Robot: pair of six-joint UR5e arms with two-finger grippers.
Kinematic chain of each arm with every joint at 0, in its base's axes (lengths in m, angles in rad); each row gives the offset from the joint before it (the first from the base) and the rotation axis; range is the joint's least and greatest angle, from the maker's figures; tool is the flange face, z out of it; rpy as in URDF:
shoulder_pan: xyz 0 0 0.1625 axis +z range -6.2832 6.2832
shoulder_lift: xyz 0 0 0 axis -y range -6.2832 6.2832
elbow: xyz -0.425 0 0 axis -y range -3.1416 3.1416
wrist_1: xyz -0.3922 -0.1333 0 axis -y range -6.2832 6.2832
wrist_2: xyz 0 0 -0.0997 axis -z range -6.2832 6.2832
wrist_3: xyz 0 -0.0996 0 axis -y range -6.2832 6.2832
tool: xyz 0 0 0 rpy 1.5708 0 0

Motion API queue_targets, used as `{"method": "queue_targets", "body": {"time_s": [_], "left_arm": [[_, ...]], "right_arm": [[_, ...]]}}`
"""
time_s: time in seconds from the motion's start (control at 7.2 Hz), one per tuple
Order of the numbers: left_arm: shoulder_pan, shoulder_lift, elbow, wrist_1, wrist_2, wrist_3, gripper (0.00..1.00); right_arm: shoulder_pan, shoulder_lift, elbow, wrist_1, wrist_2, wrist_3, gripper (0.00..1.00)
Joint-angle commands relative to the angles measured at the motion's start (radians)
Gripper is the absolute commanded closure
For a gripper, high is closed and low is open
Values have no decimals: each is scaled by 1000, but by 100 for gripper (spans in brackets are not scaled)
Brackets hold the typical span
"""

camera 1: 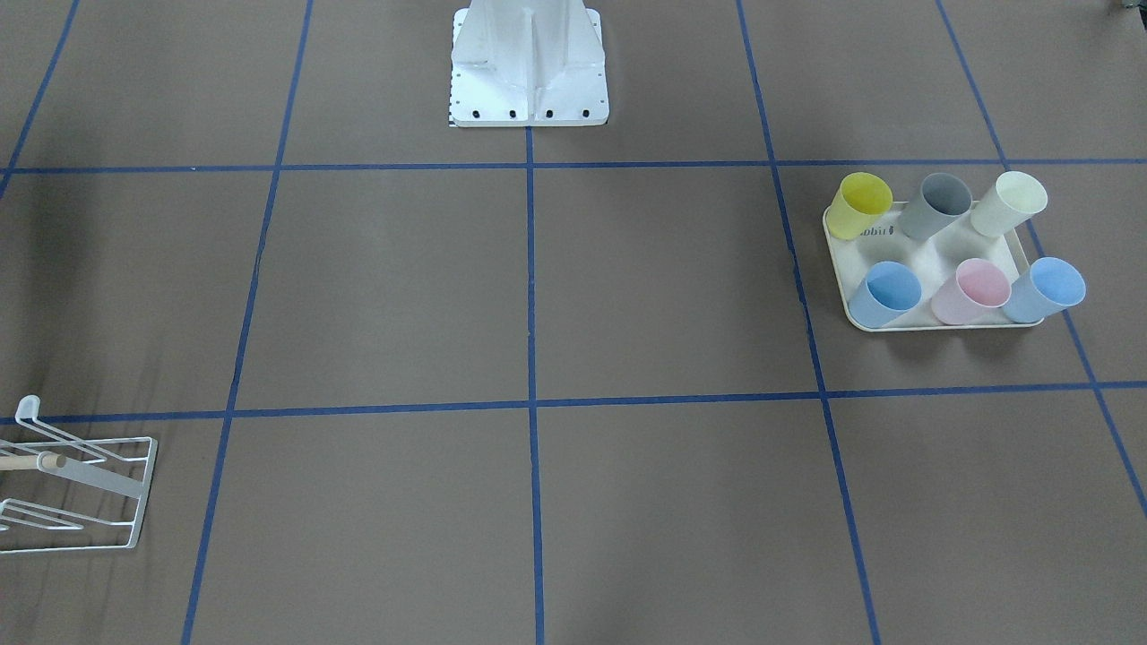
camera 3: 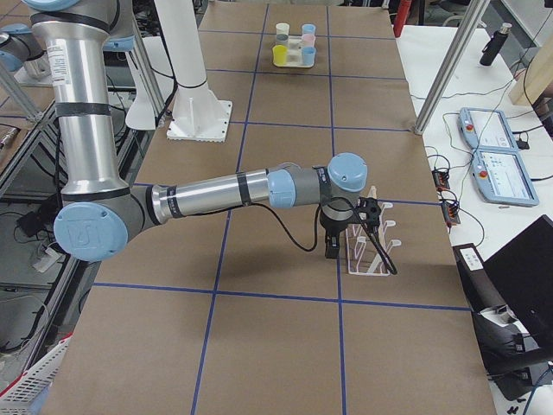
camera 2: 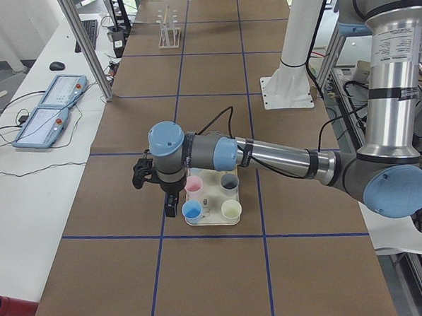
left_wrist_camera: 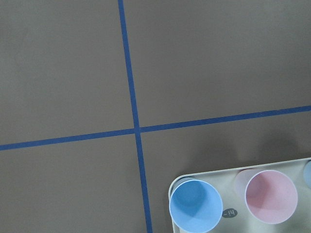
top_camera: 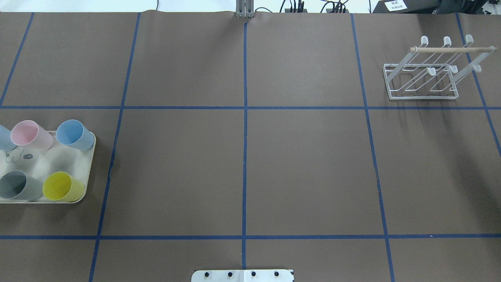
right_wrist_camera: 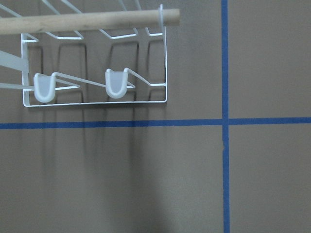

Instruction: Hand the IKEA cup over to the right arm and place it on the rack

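Blue cup (left_wrist_camera: 196,205) sits closest under the left wrist camera, at a corner of the tray (left_wrist_camera: 233,177), with the pink cup (left_wrist_camera: 271,196) just beside it. Six cups on the cream tray, all mouths up: yellow cup (camera 1: 858,204), grey cup (camera 1: 936,206) and cream cup (camera 1: 1011,203) in one row; blue cup, pink cup and second blue cup (camera 1: 1047,288) in the other. Tray lies at the left edge of the desk (top_camera: 305,164). Over the tray's edge away from the robot hangs the left gripper (camera 2: 172,211), by the blue and pink cups, pointing down. It shows from the side only, so cannot tell how wide the fingers stand.

Near the desk's far right corner stands the rack (top_camera: 422,97), with a wooden dowel (top_camera: 450,49) across its top. Well above the desk reaches the right arm (camera 3: 216,192), its right gripper (camera 3: 332,251) just beside the rack, pointing down. Finger spread cannot be told there either. Blue tape lines (top_camera: 244,156) grid the desk.
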Motion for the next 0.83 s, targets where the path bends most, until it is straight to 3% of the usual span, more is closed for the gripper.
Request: {"method": "queue_targets", "body": {"time_s": [0.0,0.69], "left_arm": [[1,3,23,7,-16,5,0],[4,34,-3,2,-27,12,0]], "right_arm": [[13,-19,36,-53,-1,-1,1],[8,-22,41,-43,0,14,1]]}}
